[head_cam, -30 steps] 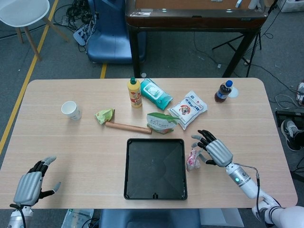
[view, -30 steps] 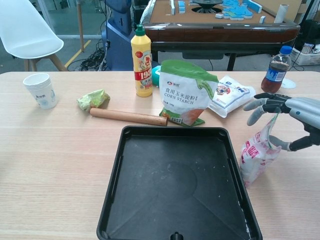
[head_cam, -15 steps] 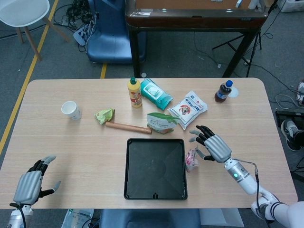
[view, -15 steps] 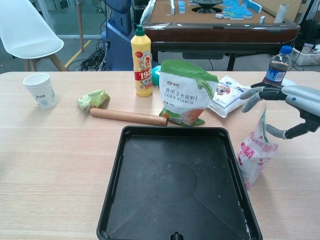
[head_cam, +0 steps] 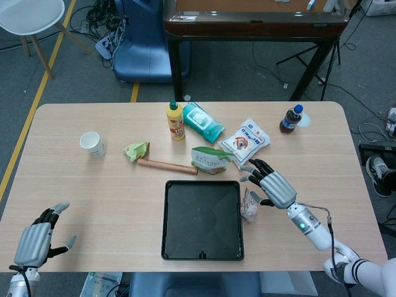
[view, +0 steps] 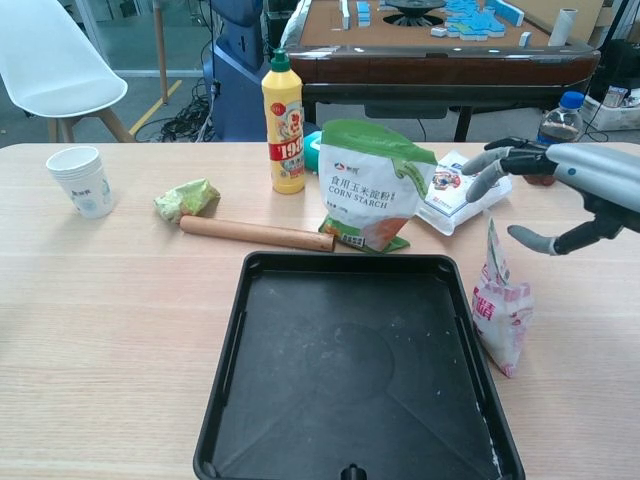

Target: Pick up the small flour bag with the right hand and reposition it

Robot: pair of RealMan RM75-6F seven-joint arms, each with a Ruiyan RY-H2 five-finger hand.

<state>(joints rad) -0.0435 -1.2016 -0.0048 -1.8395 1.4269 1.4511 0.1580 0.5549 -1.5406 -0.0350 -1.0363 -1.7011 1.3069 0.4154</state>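
Right hand point(view: 575, 195) had fingers point(view: 478, 180) spread apart, thumb below, clamped on nothing; the hand hovered just above and to the right of the flour bag point(view: 500, 305), no contact visible in the chest view. In the head view the same hand point(head_cam: 272, 185) sat just right of the bag point(head_cam: 249, 205), palm over it, and touch could not be confirmed there. The bag stood upright on the table point(head_cam: 93, 198), pinched top pointing up, its left side against or just beside the right wall of the black tray point(view: 230, 370); which of the two was hard to tell. Judged progress: the bag seemed free-standing and unheld, so the placing was done and the hand was clear. If a move remained, the hand needed to draw back from the released bag. Left hand point(head_cam: 36, 238) hovered at the near left corner of the table, fingers apart, holding nothing; cut off at the lower edge of the head view and absent from the chest view. Behind the tray stood a corn starch pouch point(view: 372, 185), with a rolling pin point(view: 255, 234) to its left. The bag's print was too small to read. The right forearm ran off the chest view's right edge.
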